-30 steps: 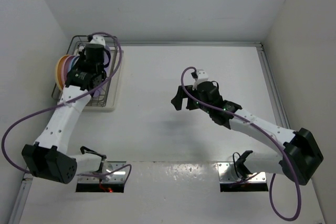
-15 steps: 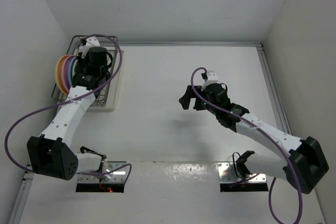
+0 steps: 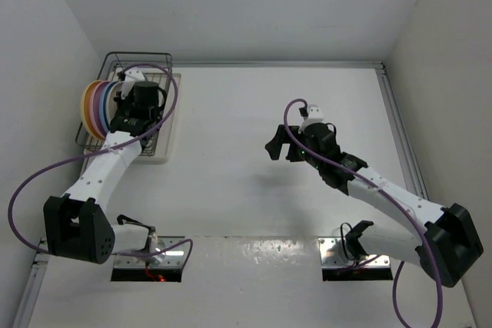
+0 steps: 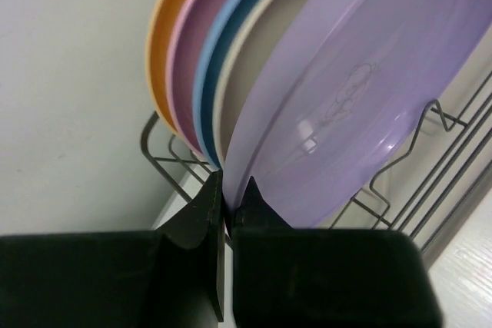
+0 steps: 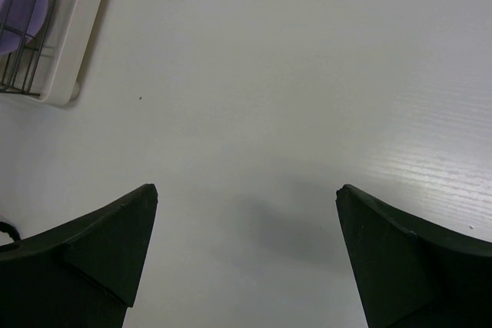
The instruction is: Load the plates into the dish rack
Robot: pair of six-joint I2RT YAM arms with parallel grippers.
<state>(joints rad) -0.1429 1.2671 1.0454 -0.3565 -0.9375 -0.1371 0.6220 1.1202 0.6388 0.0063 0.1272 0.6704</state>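
Lilac plate, rim pinched by left gripper: seat upright between dish rack prongs before release; right gripper spread, idle.

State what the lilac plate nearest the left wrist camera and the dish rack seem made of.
The lilac plate: likely plastic, smooth semi-gloss; soft highlights, faint moulded mark in the centre. The dish rack: thin bent metal wire, dark, probably coated; its white tray base looks like plastic.
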